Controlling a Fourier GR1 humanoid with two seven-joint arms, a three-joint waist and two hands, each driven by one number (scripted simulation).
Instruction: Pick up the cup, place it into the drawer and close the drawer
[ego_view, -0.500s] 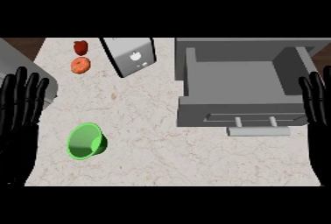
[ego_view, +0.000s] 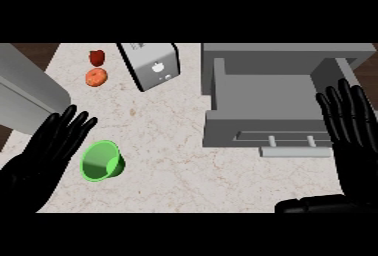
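The left hand (ego_view: 46, 150) is hovering just beside the green cup (ego_view: 101, 160) on the bench (ego_view: 184, 165), fingers straight, holding nothing (right hand (ego_view: 353, 120) resting open by the open drawer (ego_view: 266, 95)). It should be curling round the cup's wall.

Bright green cup (ego_view: 100, 160) on beige marbled counter (ego_view: 192, 170); beyond it, grey drawer (ego_view: 269, 107), orange fruit (ego_view: 96, 77), dark red fruit (ego_view: 97, 57).
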